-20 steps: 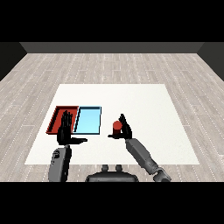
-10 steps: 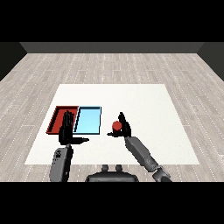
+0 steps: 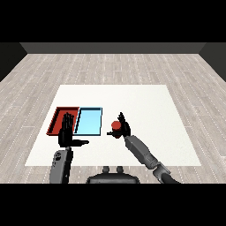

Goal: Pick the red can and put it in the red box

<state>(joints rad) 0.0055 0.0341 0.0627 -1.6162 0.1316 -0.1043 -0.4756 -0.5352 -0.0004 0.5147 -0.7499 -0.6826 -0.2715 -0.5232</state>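
Note:
The red can stands just right of the light blue tray, with my right hand open against it from the right. The red tray lies at the left, side by side with the blue one. My left hand is raised in front of the red tray with its fingers straight and thumb out, holding nothing and covering the tray's near right corner.
The white table stretches wide to the right and behind the trays. Grey plank floor surrounds it.
My right hand and the red can have shifted slightly left, closer to the blue tray. The left hand has barely moved.

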